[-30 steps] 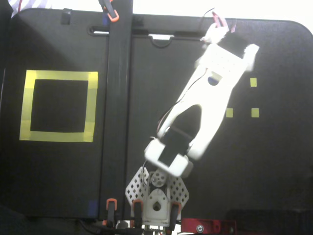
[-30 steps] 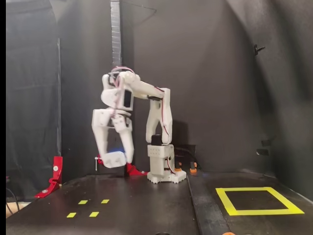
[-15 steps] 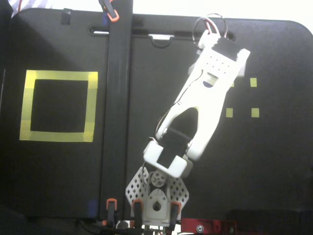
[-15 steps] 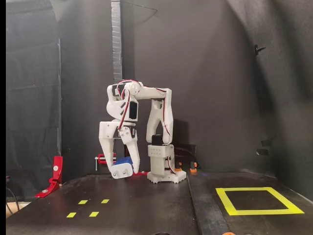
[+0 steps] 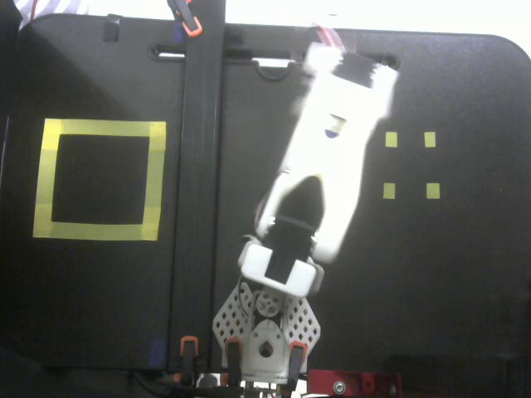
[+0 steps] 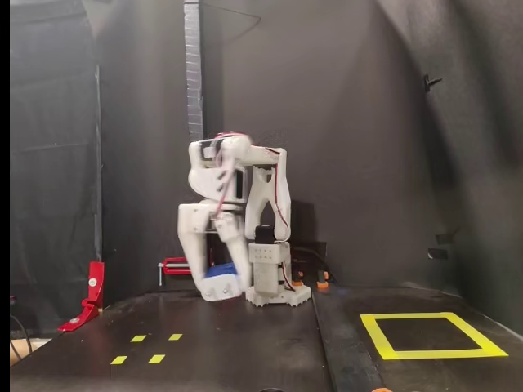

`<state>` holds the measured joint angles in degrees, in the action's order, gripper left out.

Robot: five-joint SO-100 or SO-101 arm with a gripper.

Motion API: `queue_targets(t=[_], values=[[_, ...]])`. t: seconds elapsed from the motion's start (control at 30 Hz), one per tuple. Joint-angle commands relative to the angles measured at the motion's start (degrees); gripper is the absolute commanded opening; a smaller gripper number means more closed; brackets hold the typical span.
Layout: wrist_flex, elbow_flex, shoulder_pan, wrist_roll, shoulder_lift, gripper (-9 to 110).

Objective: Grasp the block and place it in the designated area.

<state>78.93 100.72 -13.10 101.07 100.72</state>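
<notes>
In a fixed view from the front, my gripper (image 6: 221,287) hangs above the black table, shut on the dark-blue block (image 6: 221,270), which shows between the white fingers. The arm is motion-blurred. In a fixed view from above, the white arm (image 5: 328,157) covers the gripper and the block, apart from a small blue spot (image 5: 333,131) seen through a hole. The designated area, a large square of wide yellow tape, lies at the left from above (image 5: 99,127) and at the right from the front (image 6: 433,354), well away from the gripper.
Four tiny yellow squares (image 5: 408,164) lie right of the arm from above, front left (image 6: 149,347) in the front view. A raised black strip (image 5: 199,182) runs between the arm and the taped square. The arm's base (image 5: 265,332) is clamped at the near edge.
The arm has swung with the block away from the small yellow squares, toward the centre strip: leftward from above, rightward from the front. The gripper stays shut on the block.
</notes>
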Motion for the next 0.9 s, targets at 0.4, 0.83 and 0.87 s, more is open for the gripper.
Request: queue_targets(t=[0.4,0.83,0.87], values=[[-0.2,-0.5,23.3,-17.7,2.1,20],[1.8,-1.6,45.3,-35.6,-1.0,20],[2.1,-2.0,46.8,-36.8,-1.4,20]])
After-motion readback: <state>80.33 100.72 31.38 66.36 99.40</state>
